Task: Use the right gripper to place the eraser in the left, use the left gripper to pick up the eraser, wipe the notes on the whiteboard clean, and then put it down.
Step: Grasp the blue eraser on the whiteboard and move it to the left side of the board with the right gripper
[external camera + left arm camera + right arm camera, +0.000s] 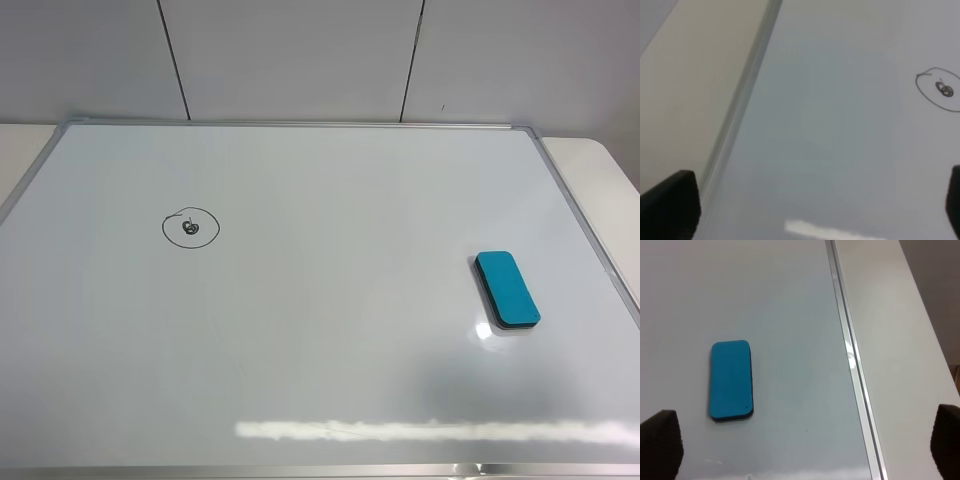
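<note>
The blue eraser (507,289) lies flat on the whiteboard (330,350) at my right, well apart from the circled note (190,226) on the left. My right tool (802,442) and left tool (812,202) both stand wide apart, empty. To lift it well, I judge I should centre the right tool over the eraser, span its narrow width, and close squarely on the long sides.

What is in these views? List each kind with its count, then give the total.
teal eraser: 1
whiteboard: 1
circled marker scribble: 1
grippers: 2, the left gripper and the right gripper, both open and empty
Total: 5
</note>
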Robot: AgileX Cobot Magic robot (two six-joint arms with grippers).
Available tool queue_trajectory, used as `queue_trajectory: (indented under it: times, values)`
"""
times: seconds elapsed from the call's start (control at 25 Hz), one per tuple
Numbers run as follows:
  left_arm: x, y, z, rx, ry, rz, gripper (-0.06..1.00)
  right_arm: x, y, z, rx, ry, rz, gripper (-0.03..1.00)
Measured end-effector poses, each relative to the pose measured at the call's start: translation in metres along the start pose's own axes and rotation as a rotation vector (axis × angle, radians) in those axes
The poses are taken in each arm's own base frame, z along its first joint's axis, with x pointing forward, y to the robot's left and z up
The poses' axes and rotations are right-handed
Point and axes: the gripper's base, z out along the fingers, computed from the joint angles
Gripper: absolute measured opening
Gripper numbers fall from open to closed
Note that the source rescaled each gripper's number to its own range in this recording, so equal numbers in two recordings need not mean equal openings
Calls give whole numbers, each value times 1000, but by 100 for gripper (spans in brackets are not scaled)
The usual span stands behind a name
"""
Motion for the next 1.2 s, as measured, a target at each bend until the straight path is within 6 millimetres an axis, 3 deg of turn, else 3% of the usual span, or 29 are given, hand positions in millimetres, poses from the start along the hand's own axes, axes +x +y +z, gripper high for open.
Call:
queue_trajectory:
  times: [1.2]
  values:
    - [0, 0, 0, 0, 0, 0, 100, 0, 0, 0, 0, 0, 0, 100]
